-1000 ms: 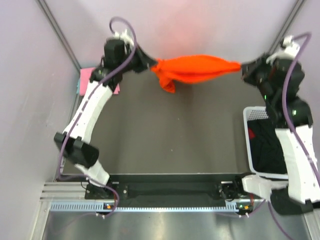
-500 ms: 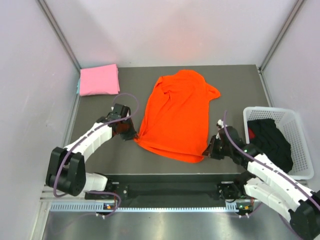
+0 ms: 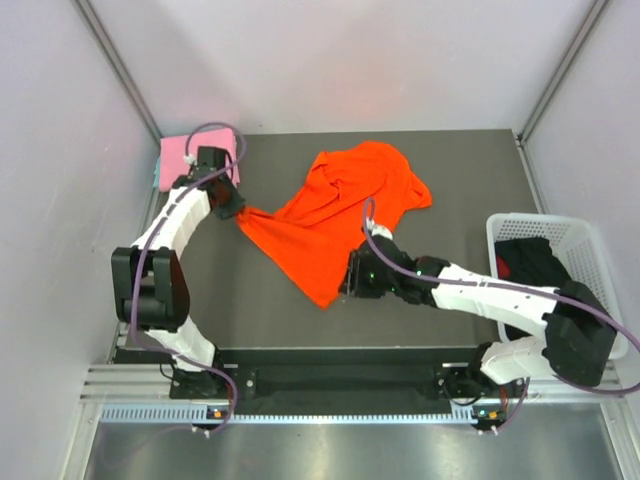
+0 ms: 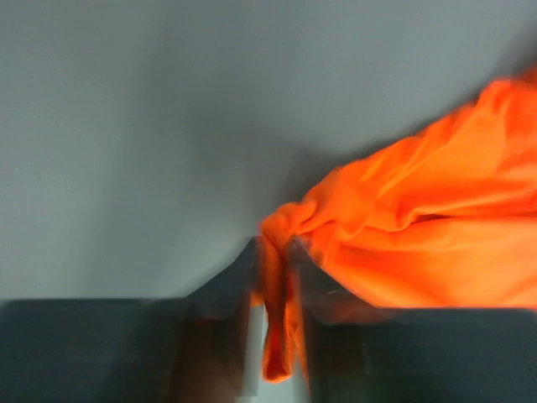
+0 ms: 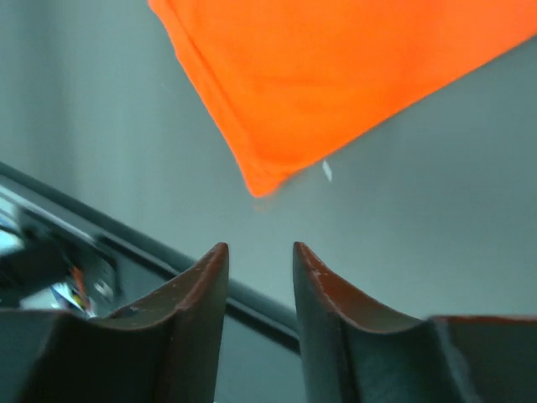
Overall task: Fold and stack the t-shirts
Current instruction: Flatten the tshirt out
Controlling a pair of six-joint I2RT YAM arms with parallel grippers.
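Observation:
The orange-red t-shirt [image 3: 340,210] lies crumpled and skewed on the dark table, its lower tip pointing to the near edge. My left gripper [image 3: 238,210] pinches the shirt's left corner, and in the left wrist view a bunched fold of orange-red cloth [image 4: 419,227] runs down between the shut fingers of that gripper [image 4: 273,252]. My right gripper [image 3: 346,284] sits low beside the shirt's near tip and stands open and empty [image 5: 258,248], the shirt's corner [image 5: 336,67] just ahead of it. The folded light pink t-shirt [image 3: 176,160] lies at the back left, partly hidden by the left arm.
A white lattice basket [image 3: 540,217] with dark clothes [image 3: 535,268] stands at the right edge, beside the right arm. Grey walls close in the table on three sides. A black rail [image 5: 168,256] runs along the near edge.
The shirt was first stretched in the air between both grippers, then lay flat. Now the left gripper has dragged its corner toward the back left, and the right gripper has let go and opened.

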